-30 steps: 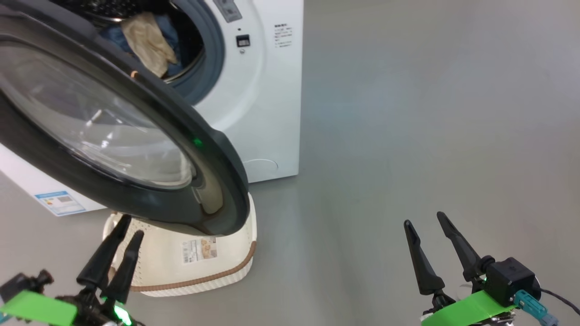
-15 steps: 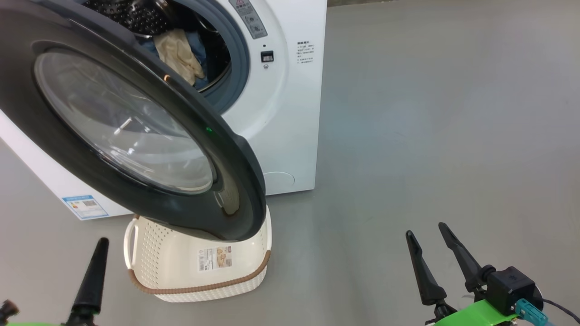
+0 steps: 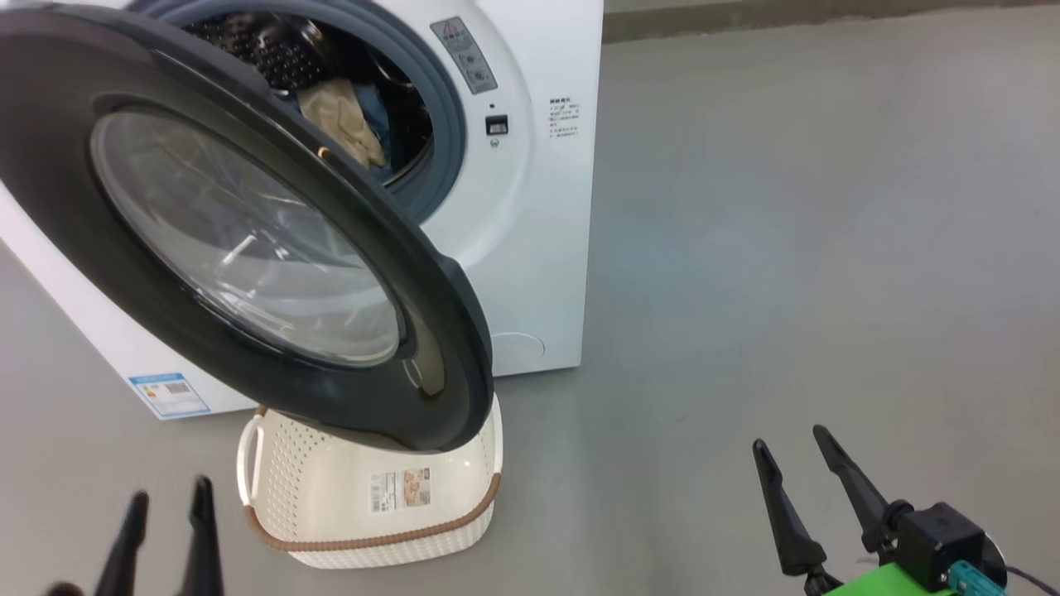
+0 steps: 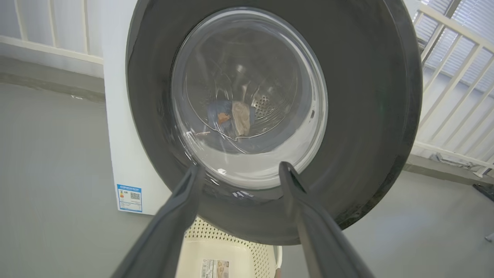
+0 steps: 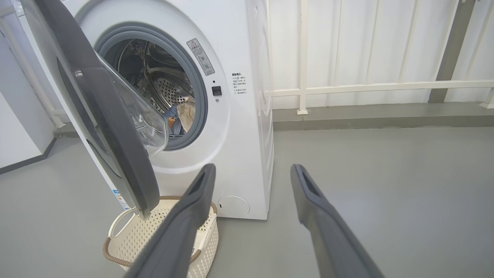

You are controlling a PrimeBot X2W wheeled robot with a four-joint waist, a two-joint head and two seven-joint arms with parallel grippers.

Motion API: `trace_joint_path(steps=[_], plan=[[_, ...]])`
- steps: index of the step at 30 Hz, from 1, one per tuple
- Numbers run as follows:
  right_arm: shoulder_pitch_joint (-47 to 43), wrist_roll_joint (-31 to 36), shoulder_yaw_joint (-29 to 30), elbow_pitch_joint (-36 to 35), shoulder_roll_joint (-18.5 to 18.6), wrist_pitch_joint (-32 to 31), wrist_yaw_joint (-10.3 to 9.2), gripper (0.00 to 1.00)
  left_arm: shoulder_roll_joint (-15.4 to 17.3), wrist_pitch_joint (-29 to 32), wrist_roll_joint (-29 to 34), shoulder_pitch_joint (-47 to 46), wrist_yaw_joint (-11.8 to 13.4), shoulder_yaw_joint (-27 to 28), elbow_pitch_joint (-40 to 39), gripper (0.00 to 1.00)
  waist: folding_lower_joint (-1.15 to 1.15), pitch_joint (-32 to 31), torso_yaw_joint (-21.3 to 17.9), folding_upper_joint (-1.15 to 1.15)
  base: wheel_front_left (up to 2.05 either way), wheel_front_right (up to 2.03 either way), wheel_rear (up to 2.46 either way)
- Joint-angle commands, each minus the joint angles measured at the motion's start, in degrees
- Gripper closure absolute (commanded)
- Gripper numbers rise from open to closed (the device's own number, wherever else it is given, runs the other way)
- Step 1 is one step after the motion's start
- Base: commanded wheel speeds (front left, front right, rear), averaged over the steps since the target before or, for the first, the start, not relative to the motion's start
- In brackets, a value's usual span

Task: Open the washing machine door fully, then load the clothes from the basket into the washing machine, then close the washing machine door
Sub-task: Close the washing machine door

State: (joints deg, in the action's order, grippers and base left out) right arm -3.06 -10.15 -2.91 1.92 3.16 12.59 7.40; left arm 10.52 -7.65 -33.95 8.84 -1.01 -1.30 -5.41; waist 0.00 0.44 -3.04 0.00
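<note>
The washer [image 3: 530, 248] stands on the grey floor [image 3: 787, 207] with its door [image 3: 74, 207] swung partway out on the hinge side. The black rim faces the robot and the domed glass bulges back toward the opening. The clothes [image 3: 344, 124] lie inside the drum [image 3: 273, 54], low and near the front. A cream-beige piece is draped over something blue, though from here I cannot tell how many pieces there are. The same bundle shows dimly through the glass in the left wrist view.

The basket [image 3: 331, 497] sits upright on the floor just in front of the washer, right under the door's lower edge, which overhangs its back part. The label [image 3: 400, 488] on its bottom is in plain sight.

The left hand [image 3: 170, 490] hangs low to the left of the basket, clear of it. It points at the door's outer face, with its two fingers spread apart and gripping nothing. The right hand [image 3: 788, 439] is well off to the right over bare floor, aimed toward the washer's front. Its fingers are likewise parted and it carries nothing.
</note>
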Motion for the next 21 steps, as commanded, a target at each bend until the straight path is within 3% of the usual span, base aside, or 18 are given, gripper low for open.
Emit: trace_joint_path(steps=[1, 9, 21], plan=[[0.5, 0.8, -1.2, -1.7, 0.3, -0.1, 0.09, 0.0, 1.2, -0.8, 1.9, -0.7, 0.9, 1.3, -0.7, 0.0, 0.0, -0.5, 0.1, 0.0, 0.0, 0.0, 0.0], [-0.5, 2.1, -0.5, -2.4, 0.2, -0.8, 0.09, 0.0, 1.3, -3.5, 8.3, 1.4, 3.9, -0.9, 2.4, 0.0, 0.0, -1.4, 0.7, 0.0, 0.0, 0.0, 0.0], [-1.5, 3.4, 0.5, -2.5, 0.1, -1.4, 0.09, 0.0, 1.3, -4.9, 10.3, 1.6, 5.2, -1.7, 4.4, 0.0, 0.0, -2.0, 1.1, 0.0, 0.0, 0.0, 0.0]])
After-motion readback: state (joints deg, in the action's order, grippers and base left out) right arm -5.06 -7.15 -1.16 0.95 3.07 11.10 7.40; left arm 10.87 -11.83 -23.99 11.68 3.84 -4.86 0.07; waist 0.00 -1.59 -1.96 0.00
